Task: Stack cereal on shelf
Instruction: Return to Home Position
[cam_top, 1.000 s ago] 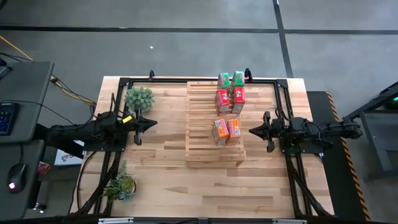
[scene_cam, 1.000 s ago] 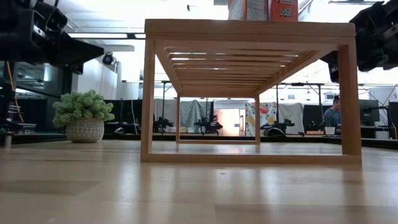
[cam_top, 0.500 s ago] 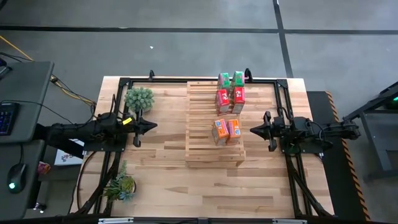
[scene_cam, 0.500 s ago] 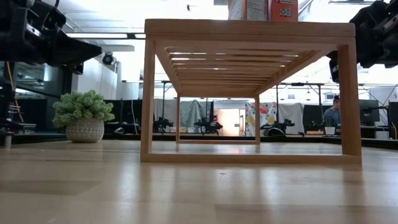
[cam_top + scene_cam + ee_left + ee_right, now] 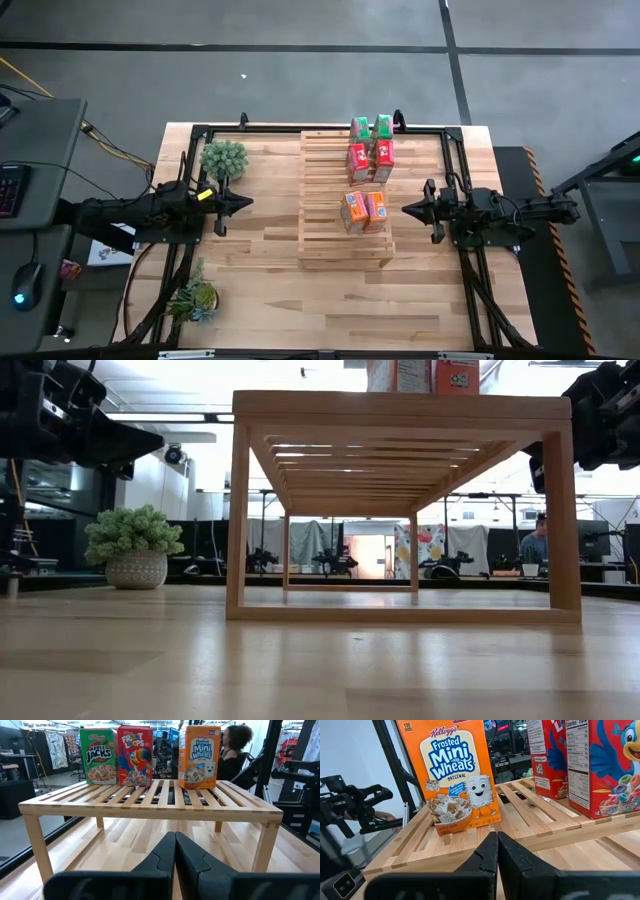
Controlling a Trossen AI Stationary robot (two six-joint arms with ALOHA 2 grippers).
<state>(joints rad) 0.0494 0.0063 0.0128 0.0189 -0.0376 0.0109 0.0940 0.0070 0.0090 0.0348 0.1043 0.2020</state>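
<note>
Six cereal boxes [image 5: 358, 162] stand upright in green, red and orange pairs on the shelf [image 5: 325, 200], along its right-arm side. The shelf's long axis runs from the far to the near edge of the surface [image 5: 260, 285]. The left hand [image 5: 246, 201] and right hand [image 5: 405, 210] flank it, fingers pressed together, empty.

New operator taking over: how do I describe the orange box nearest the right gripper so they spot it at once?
Find the big pale slatted shelf; six cereal boxes stand on it in three colour pairs. The orange pair stands nearest the shelf's bare end, past the green pair and red pair. Yours is the orange box facing the right gripper, not its twin.
</note>
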